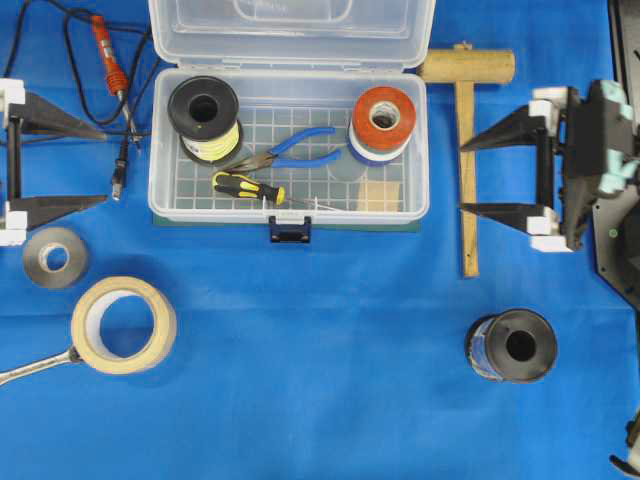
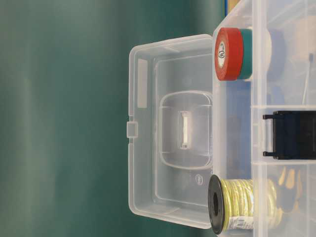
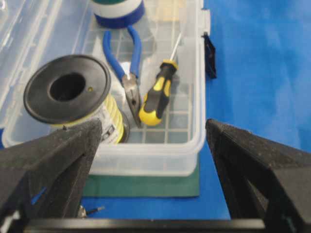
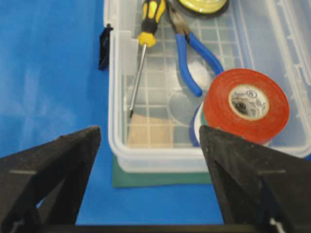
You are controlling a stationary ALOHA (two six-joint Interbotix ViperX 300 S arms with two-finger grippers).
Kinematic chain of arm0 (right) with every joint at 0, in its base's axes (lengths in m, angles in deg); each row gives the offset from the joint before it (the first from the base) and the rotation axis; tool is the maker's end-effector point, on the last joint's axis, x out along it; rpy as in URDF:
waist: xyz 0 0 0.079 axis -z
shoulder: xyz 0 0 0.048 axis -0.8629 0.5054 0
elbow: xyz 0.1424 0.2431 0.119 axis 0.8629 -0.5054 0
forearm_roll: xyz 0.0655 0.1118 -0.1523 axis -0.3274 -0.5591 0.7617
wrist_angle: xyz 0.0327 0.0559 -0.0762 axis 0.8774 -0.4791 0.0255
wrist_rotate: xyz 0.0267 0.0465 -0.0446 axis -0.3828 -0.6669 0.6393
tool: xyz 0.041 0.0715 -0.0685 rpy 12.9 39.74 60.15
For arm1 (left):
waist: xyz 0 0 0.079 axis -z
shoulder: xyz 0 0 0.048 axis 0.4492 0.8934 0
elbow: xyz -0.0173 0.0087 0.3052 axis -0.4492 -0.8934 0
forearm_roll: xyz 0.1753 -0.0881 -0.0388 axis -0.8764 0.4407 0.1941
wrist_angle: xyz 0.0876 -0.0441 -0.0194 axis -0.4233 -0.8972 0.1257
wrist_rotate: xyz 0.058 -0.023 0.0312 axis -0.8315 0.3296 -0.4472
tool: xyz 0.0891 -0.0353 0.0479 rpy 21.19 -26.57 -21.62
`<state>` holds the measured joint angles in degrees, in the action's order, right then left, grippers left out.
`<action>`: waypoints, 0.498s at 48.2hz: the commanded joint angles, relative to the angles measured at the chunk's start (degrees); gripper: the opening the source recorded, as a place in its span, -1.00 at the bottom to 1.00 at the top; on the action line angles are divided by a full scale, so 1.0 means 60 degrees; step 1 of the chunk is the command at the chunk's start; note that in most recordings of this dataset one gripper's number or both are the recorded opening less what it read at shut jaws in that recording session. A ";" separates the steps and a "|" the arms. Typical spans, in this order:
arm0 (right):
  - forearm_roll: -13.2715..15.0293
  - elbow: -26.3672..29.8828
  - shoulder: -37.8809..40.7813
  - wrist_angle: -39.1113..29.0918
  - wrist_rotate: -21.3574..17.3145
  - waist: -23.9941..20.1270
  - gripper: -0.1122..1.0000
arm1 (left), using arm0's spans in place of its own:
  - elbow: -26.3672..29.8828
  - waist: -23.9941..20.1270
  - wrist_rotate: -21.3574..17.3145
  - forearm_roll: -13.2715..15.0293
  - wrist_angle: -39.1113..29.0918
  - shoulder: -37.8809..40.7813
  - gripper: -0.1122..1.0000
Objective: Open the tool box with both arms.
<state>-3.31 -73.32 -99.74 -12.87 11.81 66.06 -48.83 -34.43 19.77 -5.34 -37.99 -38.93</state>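
Large clear rectangular plastic tool box [image 1: 288,205] with lid swung fully back, sitting mid-bench on blue cloth [image 1: 320,360]. Flanked by black left gripper [image 1: 58,163] and black right gripper [image 1: 500,173], both spread wide, holding nothing, apart from the box.

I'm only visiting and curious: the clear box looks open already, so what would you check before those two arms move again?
1. Lid of the clear plastic tool box swung fully back: ok.
2. Left tool open, holding nothing: ok.
3. Right tool open, holding nothing: ok.
4. Both tools clear of the box walls: ok.
5. Blue-handled pliers and yellow-and-black screwdriver inside the box: ok.
6. Lid will stay up unaided: ok.
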 commanded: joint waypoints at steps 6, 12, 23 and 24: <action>-0.0146 -0.0820 -0.0527 0.0879 -0.0044 -0.0029 0.68 | -0.0396 0.0103 0.0146 0.0044 0.0542 -0.0396 0.71; -0.0352 -0.1406 -0.0688 0.1523 -0.0044 -0.0029 0.68 | -0.0864 0.0117 0.0264 0.0044 0.0923 -0.0718 0.72; -0.0645 -0.2007 -0.0688 0.2080 -0.0044 -0.0029 0.68 | -0.1230 0.0234 0.0601 0.0044 0.1348 -0.1011 0.72; -0.0645 -0.2021 -0.0688 0.2095 -0.0044 -0.0029 0.68 | -0.1216 0.0249 0.0601 0.0044 0.1333 -0.0996 0.72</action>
<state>-6.74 -85.80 -104.05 -1.44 11.64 66.06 -56.74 -33.55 23.29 -5.16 -30.87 -45.08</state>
